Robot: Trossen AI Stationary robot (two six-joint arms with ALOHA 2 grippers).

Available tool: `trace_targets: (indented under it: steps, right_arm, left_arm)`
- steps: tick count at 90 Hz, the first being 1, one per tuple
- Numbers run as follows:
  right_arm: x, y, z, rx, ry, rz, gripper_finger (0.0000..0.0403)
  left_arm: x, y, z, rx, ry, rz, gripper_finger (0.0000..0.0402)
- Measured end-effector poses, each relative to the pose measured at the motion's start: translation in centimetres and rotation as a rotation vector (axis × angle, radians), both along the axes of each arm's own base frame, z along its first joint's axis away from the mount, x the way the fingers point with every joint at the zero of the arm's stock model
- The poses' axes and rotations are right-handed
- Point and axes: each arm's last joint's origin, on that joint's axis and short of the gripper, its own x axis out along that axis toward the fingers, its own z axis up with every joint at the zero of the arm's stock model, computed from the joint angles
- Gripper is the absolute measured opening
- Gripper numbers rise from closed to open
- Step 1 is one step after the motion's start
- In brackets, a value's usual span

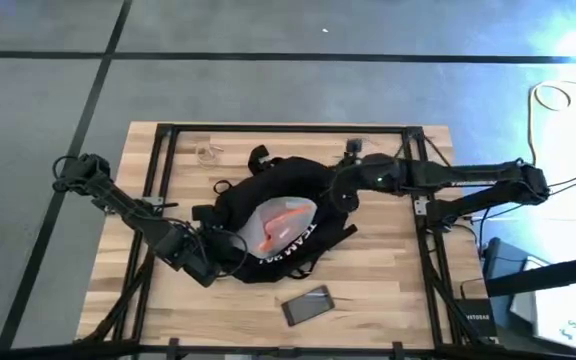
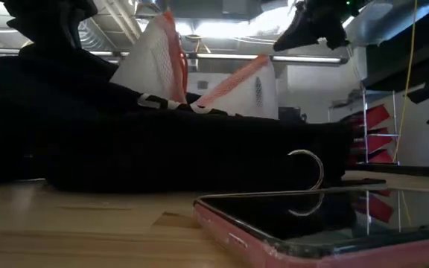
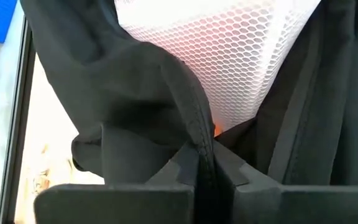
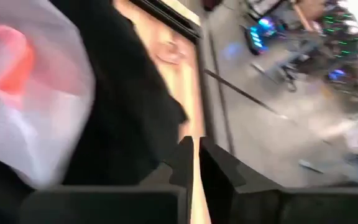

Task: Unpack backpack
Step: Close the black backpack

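The black backpack (image 1: 268,205) lies on the wooden table with its white lettering (image 1: 290,248) toward the near side. A white mesh bag with orange trim (image 1: 283,222) sticks up out of its opening (image 2: 162,67). My left gripper (image 1: 223,255) is at the backpack's near-left side, shut on black fabric (image 3: 205,168). My right gripper (image 1: 343,190) hovers over the backpack's far-right side, above it in the low view (image 2: 311,30). Its fingers (image 4: 195,163) stand almost together with nothing between them. My left gripper pinches a seamed edge of the backpack's opening (image 3: 201,134) between its two fingers, beside the mesh bag. It comes in slanting from the table's far-left side. The fabric rises from the fingers in a fold, and the backpack's body rests on the table.
A phone in a pink case (image 1: 308,305) lies flat on the table near the front edge, in front of the backpack. A small clear object (image 1: 206,152) sits at the far left of the table. A black frame (image 1: 163,150) runs around the table's sides.
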Motion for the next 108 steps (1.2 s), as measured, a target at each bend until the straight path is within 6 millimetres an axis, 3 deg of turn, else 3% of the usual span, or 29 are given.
trace_targets:
  steps: [14, 44, 61, 89, 97, 108]
  right_arm:
    - [2.9, 0.1, -2.1, 0.045, 0.007, 0.071, 0.0052]
    - [10.1, -0.8, -5.4, 0.021, 0.063, 0.087, 0.0204]
    - [12.3, -2.4, -7.1, 0.064, 0.152, 0.070, 0.0259]
    - [12.3, -5.9, -8.6, 0.171, 0.211, 0.046, 0.0242]
    - [12.3, -6.3, -9.1, 0.196, 0.219, 0.063, 0.0204]
    - [12.5, -6.4, -9.3, 0.184, 0.215, 0.066, 0.0121]
  left_arm:
    - [0.0, 0.0, 0.0, 0.005, 0.005, -0.010, 0.0000]
    - [0.0, 0.0, 0.0, 0.004, 0.003, -0.009, 0.0000]
    - [0.0, 0.0, 0.0, 0.004, 0.004, -0.008, 0.0000]
    - [0.1, 0.0, 0.0, 0.002, -0.001, -0.007, 0.0000]
    - [0.1, 0.0, 0.0, 0.002, -0.001, -0.008, 0.0000]
    - [0.1, 0.0, 0.0, 0.003, -0.003, -0.008, 0.0000]
